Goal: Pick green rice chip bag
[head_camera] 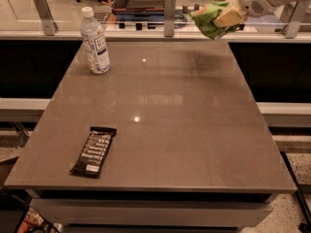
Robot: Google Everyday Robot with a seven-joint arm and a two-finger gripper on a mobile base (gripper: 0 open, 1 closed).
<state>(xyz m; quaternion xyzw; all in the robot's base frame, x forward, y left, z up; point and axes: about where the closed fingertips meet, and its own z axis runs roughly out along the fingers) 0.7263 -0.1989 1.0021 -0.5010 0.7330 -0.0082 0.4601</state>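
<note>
Gripper (226,18) holds green rice chip bag (206,19) above table (194,144)

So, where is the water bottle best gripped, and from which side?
Probably around its labelled middle, coming level from the right of the view, over bare table. The water bottle stands upright and round, so a pinch across its sides fits. The gripper, raised over the far right edge, is shut on the green bag now.
</note>
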